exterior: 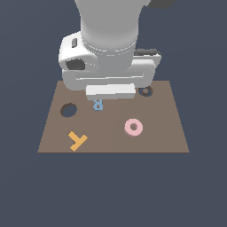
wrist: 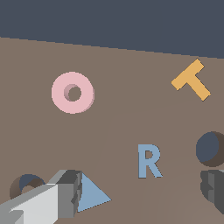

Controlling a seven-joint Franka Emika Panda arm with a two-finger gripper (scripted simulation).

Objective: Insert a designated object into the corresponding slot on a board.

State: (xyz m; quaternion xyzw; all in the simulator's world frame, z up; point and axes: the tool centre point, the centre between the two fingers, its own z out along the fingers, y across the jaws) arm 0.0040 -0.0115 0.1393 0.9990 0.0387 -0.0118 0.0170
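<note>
Here, 1 pale-pink ring (exterior: 133, 127) lying flat on the brown board (exterior: 159, 142), out in the open toward the exterior view's right and nearer the front edge, touched by nothing. Farther back on that same side, the ring-shaped slot (exterior: 145, 91) with its brown centre island, partly tucked under the arm's body (exterior: 108, 53) and well apart from the ring. Over the back-middle of the board, the gripper (wrist: 131, 192) hanging above the blue letter R (exterior: 97, 104), fingers spread wide with 1 grey finger (wrist: 65, 192) and the other dark finger (wrist: 214, 190) standing far apart in the wrist view, nothing between them (only bare board and the R below). Beside the nearer finger in that view, a blue triangular piece (wrist: 92, 194), and just past it the slot again (wrist: 26, 186). Toward the exterior view's left, a plain dark round hole (exterior: 68, 110); in the front-left corner, an orange T-shaped piece (exterior: 76, 140), lying flat.
</note>
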